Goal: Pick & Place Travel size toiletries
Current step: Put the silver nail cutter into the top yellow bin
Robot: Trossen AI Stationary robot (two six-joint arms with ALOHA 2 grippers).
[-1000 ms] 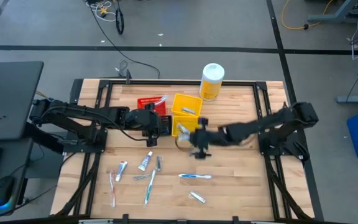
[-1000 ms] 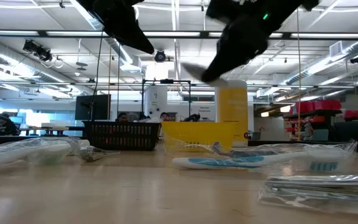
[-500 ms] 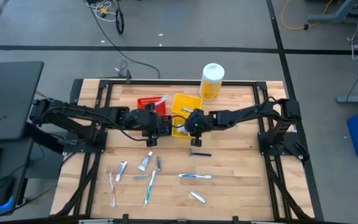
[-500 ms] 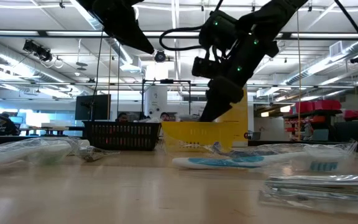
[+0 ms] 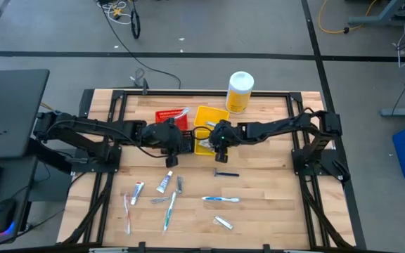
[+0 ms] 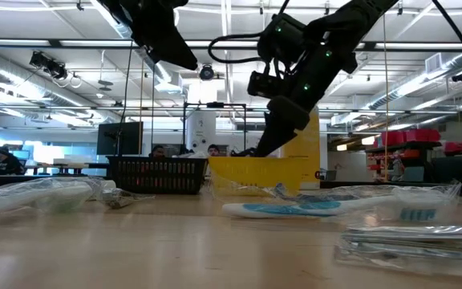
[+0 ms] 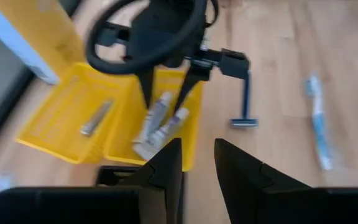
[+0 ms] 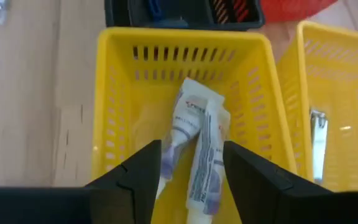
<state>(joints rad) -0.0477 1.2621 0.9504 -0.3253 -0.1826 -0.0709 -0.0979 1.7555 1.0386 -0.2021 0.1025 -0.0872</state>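
Two white tubes lie side by side on the floor of a yellow bin. My right gripper hangs open over them, one finger on either side, touching neither. The left wrist view shows the same: right gripper, tubes. My left gripper is open and holds nothing; it sits left of that bin. On the bare wood lie a dark blue razor, a blue-white toothbrush, a tube and a cluster of toothbrushes and tubes.
A second yellow bin with a small silver item stands behind the first. A red bin and a black bin stand to the left. A tall yellow bottle with a white cap stands at the far edge. Bare wood shows on the near right.
My right gripper has moved from above the razor's spot toward the table's far edge and a little left. It has come down over the near yellow bin. The razor, covered by the gripper a second ago, now shows on the wood. My left arm has kept still.
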